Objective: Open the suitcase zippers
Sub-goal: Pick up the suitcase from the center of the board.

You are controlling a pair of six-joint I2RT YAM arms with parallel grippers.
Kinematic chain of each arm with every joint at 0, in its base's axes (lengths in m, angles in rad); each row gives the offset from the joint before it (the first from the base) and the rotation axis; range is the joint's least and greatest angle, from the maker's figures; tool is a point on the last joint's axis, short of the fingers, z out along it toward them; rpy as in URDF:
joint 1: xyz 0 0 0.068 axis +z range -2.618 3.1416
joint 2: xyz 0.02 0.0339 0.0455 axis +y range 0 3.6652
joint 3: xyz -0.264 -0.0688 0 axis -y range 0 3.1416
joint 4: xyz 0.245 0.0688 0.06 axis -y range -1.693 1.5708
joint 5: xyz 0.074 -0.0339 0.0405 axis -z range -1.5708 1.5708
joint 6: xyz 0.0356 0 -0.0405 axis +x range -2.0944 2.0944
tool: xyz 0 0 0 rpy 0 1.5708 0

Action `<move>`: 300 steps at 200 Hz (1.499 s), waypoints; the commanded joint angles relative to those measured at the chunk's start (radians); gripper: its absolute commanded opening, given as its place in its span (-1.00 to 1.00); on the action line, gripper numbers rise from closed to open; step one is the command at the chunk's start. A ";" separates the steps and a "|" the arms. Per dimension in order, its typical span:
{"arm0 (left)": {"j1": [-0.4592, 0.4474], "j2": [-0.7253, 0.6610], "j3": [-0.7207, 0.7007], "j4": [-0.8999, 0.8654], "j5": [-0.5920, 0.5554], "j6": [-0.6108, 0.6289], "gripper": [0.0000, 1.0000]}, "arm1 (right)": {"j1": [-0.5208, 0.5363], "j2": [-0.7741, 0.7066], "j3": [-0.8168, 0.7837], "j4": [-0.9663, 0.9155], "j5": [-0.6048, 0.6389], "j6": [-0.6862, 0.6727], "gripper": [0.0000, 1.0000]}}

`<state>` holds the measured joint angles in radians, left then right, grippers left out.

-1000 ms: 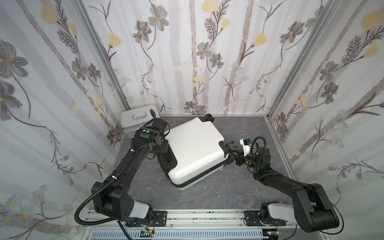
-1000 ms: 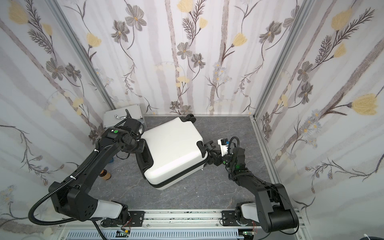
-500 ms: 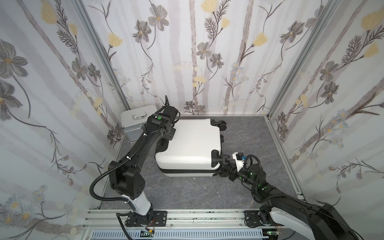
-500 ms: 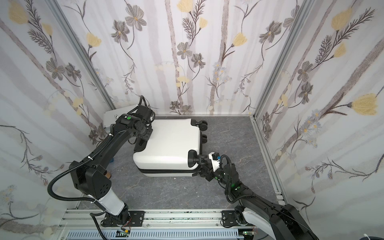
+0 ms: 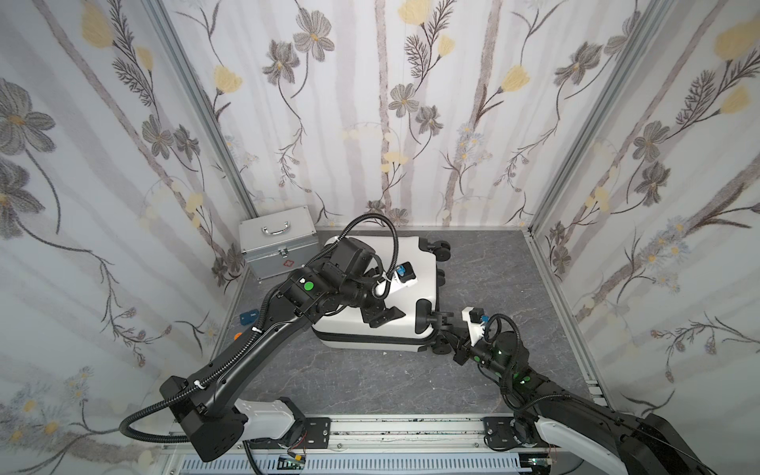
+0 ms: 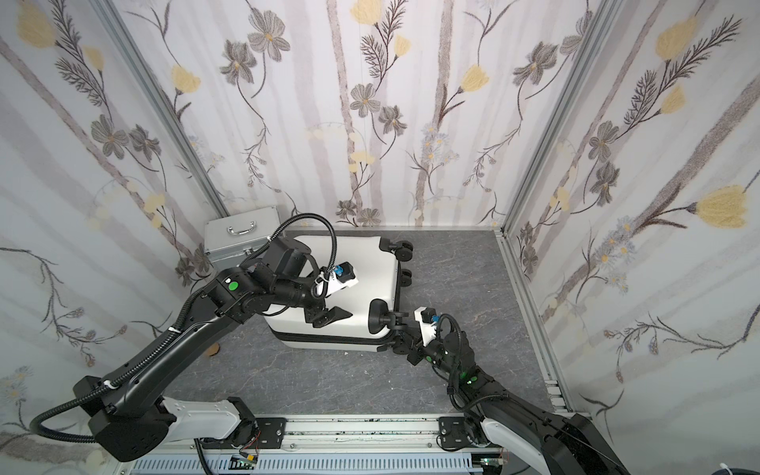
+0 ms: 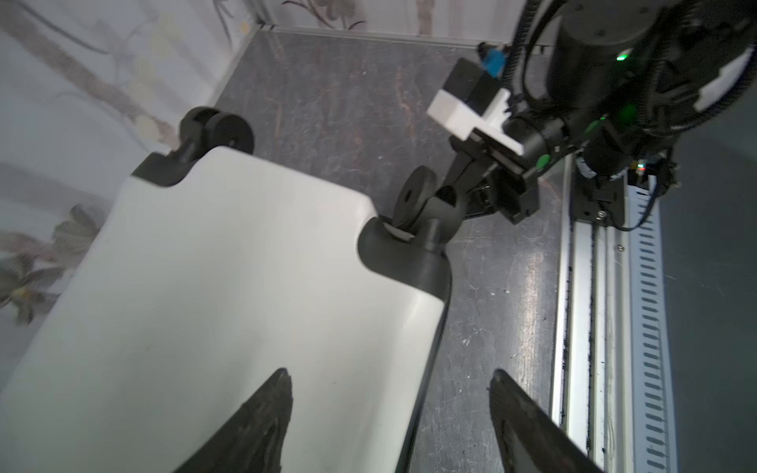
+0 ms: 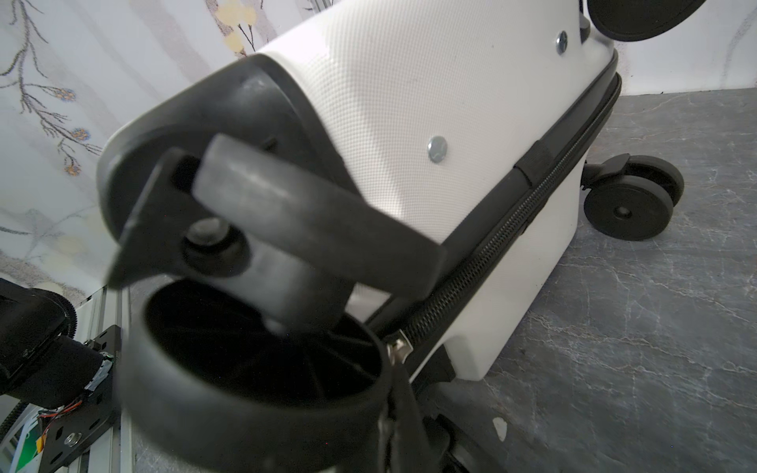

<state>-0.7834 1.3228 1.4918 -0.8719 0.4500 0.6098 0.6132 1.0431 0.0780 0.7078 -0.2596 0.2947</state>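
The white suitcase (image 5: 411, 255) (image 6: 370, 259) lies flat on the grey floor, its black wheels (image 5: 438, 246) to the right. The dark zippers (image 5: 370, 341) (image 8: 491, 241) run round its seam. My left gripper (image 5: 384, 316) (image 6: 327, 316) (image 7: 390, 372) hovers open over the near part of the lid, holding nothing. My right gripper (image 5: 446, 342) (image 6: 390, 345) (image 8: 403, 409) is low at the near right corner, beside a wheel (image 8: 245, 368) that hides most of it. It is shut on the tab of the silver zipper pull (image 8: 396, 348).
A silver aluminium case (image 5: 279, 242) (image 6: 242, 234) stands at the back left, close to the suitcase. Small blue (image 5: 248, 317) and orange (image 5: 237, 336) items lie by the left wall. The arms' rail (image 5: 390, 427) runs along the front. Walls close in on three sides.
The suitcase has turned square to the back wall and shifted left. My left gripper left its far left edge, came over the lid and opened. The right gripper stayed at the wheel corner.
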 commanded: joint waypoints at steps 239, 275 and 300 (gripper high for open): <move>-0.220 0.617 0.385 -0.229 -0.212 0.165 -0.16 | 0.002 -0.006 -0.041 0.086 0.047 0.002 -1.00; -0.220 0.538 0.352 -0.235 -0.130 0.168 -0.64 | -0.003 -0.006 -0.043 0.082 0.059 0.007 -1.00; -0.220 0.448 0.293 -0.248 -0.052 0.189 -0.71 | -0.010 -0.010 -0.043 0.077 0.084 0.012 -1.00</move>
<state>-1.0058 1.8503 1.8214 -1.0103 0.3264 0.7643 0.6140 1.0363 0.0383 0.7799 -0.2676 0.2951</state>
